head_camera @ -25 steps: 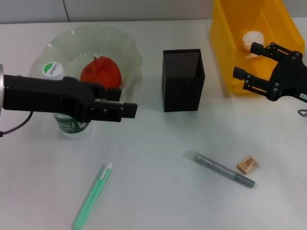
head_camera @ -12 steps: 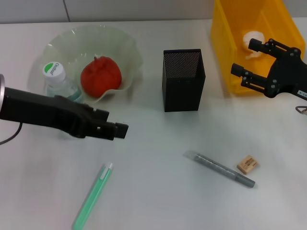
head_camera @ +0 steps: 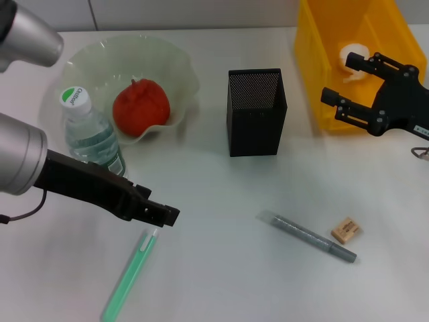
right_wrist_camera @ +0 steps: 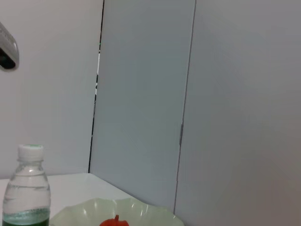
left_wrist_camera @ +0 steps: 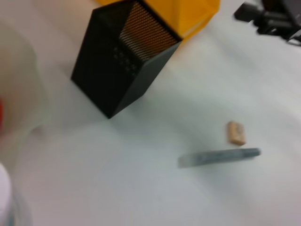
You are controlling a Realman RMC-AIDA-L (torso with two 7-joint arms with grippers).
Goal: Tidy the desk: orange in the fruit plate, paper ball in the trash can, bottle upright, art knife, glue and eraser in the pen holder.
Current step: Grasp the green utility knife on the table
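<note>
Near edge, left of centre: green glue stick [head_camera: 130,274] lies flat, cap end pointing away from the near edge, with the left pincer [head_camera: 167,216] hovering just above that cap end; can't tell from here whether its fingers are apart or together. My read is glue is the step in hand: drop straight down, straddle the barrel across its width, grab near mid-length so it doesn't pivot. Right of centre near edge: grey art knife [head_camera: 313,237] with eraser [head_camera: 345,229] just beside it. Mid-counter: pen holder [head_camera: 255,112], empty as far as visible. Left side: bottle [head_camera: 93,137] upright, orange [head_camera: 140,106] in fruit plate [head_camera: 165,60]. Far right corner: right pincer [head_camera: 358,88] open, idle, at trash can [head_camera: 322,64], paper ball [head_camera: 351,55] inside.
</note>
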